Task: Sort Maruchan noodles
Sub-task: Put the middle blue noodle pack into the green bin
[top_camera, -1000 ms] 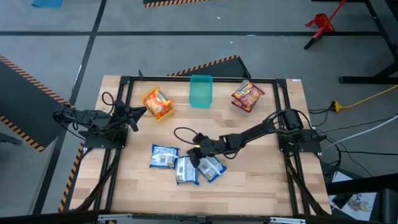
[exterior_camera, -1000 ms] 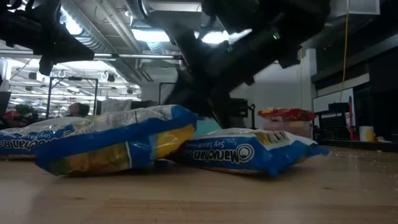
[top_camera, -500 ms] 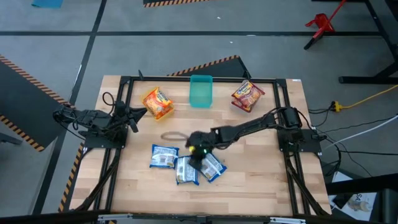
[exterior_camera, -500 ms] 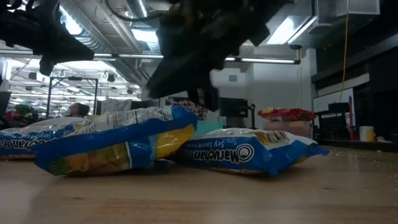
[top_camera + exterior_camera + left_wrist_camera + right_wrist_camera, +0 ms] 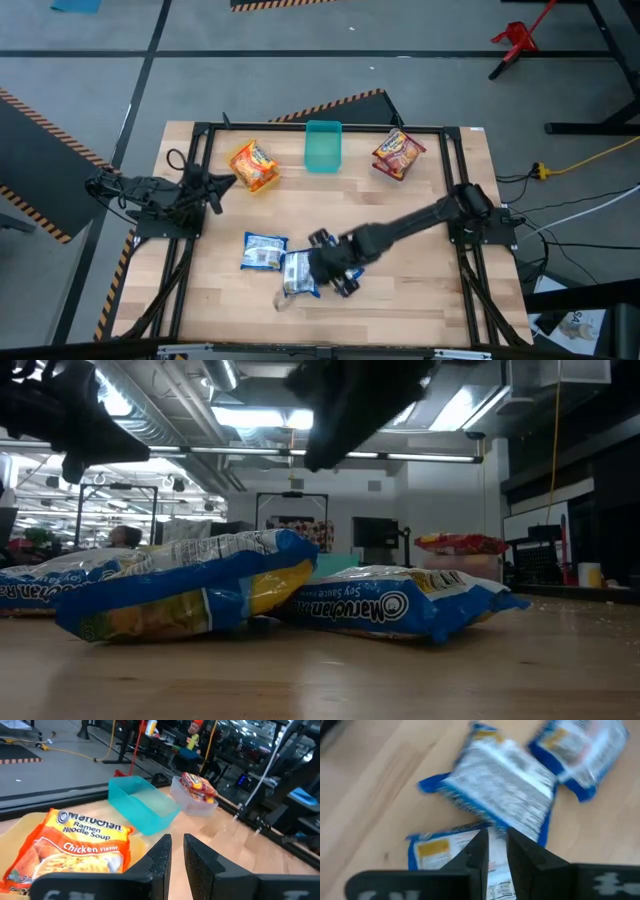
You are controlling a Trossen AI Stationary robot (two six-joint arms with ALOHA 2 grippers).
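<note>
Three blue-and-white Maruchan packets lie flat near the table's near edge: one to the left (image 5: 264, 251), one in the middle (image 5: 299, 275) and one to the right (image 5: 345, 272). They also show in the right wrist view (image 5: 502, 795) and the low view (image 5: 400, 603). My right gripper (image 5: 322, 268) hangs above them, slightly open and empty (image 5: 496, 840). An orange chicken packet (image 5: 253, 165) lies at the far left. A red packet (image 5: 398, 152) lies in a clear bin at the far right. My left gripper (image 5: 228, 180) waits slightly open beside the orange packet (image 5: 75, 847).
A teal bin (image 5: 322, 146) stands at the middle of the far edge, between the orange packet and the clear bin (image 5: 195, 802). Black frame rails (image 5: 190, 250) run along both sides of the table. Bare wood lies between the far things and the blue packets.
My right gripper has risen from behind the blue packets. It has gone toward the table's near edge and now hangs over them. The packets lie where they were.
</note>
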